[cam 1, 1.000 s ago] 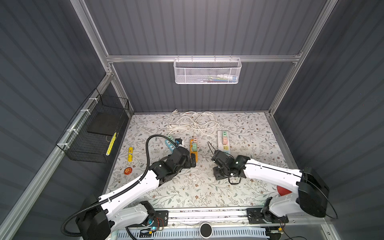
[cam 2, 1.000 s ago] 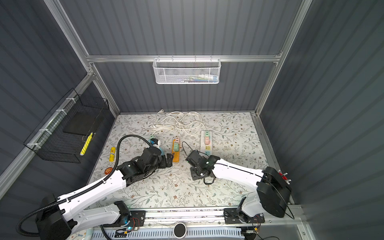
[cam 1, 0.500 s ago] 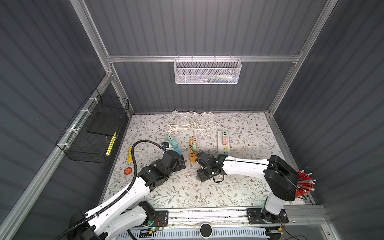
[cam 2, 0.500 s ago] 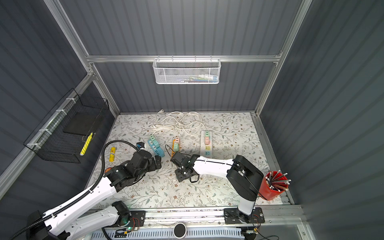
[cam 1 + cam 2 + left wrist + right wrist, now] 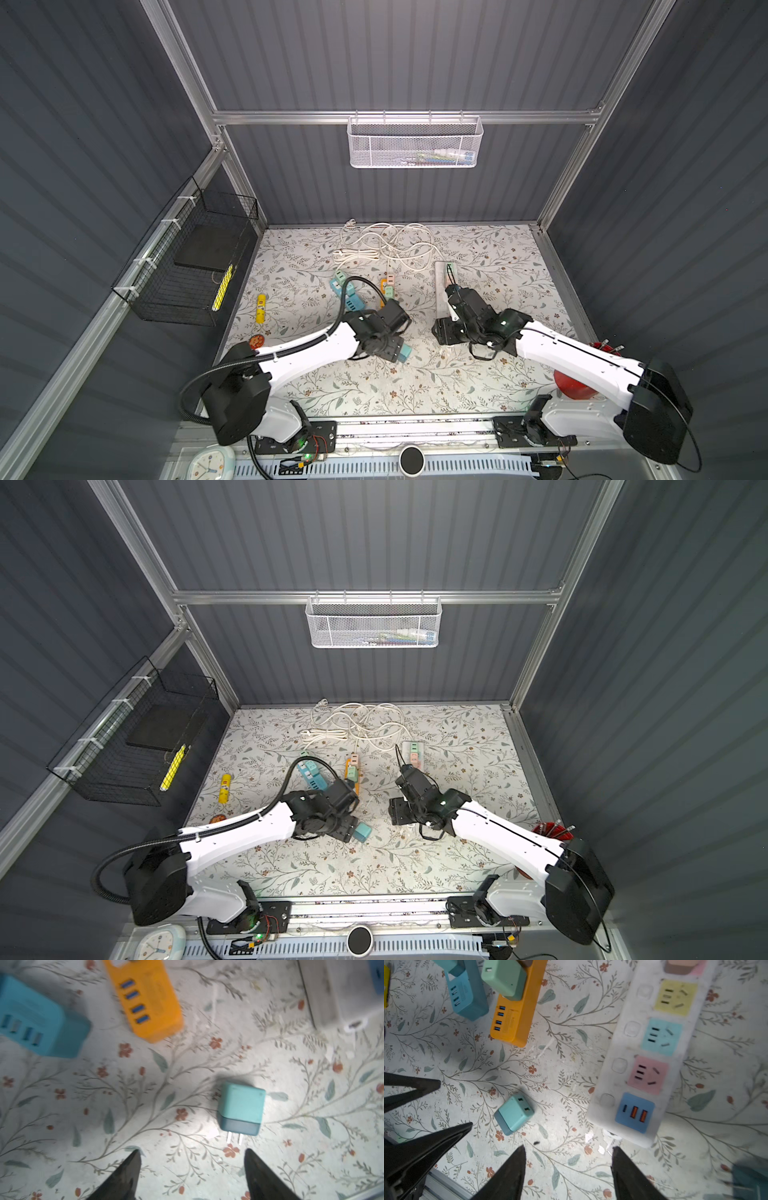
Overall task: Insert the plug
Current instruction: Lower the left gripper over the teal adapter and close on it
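A teal plug point(image 5: 241, 1109) is lying on its side on the floral surface point(image 5: 478, 374), free of both hands, with its two prongs pointing toward the left hand point(image 5: 192, 1150). That hand is hovering just short of the plug. Its fingers point(image 5: 128, 1169) are standing apart and nothing is sitting between them. In both top views the plug is showing just past the tip of the left hand, near the middle of the surface.

The right hand point(image 5: 569, 1147) is hanging over the surface on the other side of the plug, by the near end of the white strip point(image 5: 654, 1064). It too is open and is carrying nothing. The white strip is lying flat, with its yellow, pale blue and pink sockets and a blue USB panel facing up. The plug is resting near that end but apart from it.

Farther back, an orange strip point(image 5: 149, 1001) and a blue strip point(image 5: 37, 1022) are lying side by side beyond the left hand. A green adapter point(image 5: 504, 978) is sitting in the orange one. White cords point(image 5: 386, 245) are trailing in loose loops along the back of the surface.
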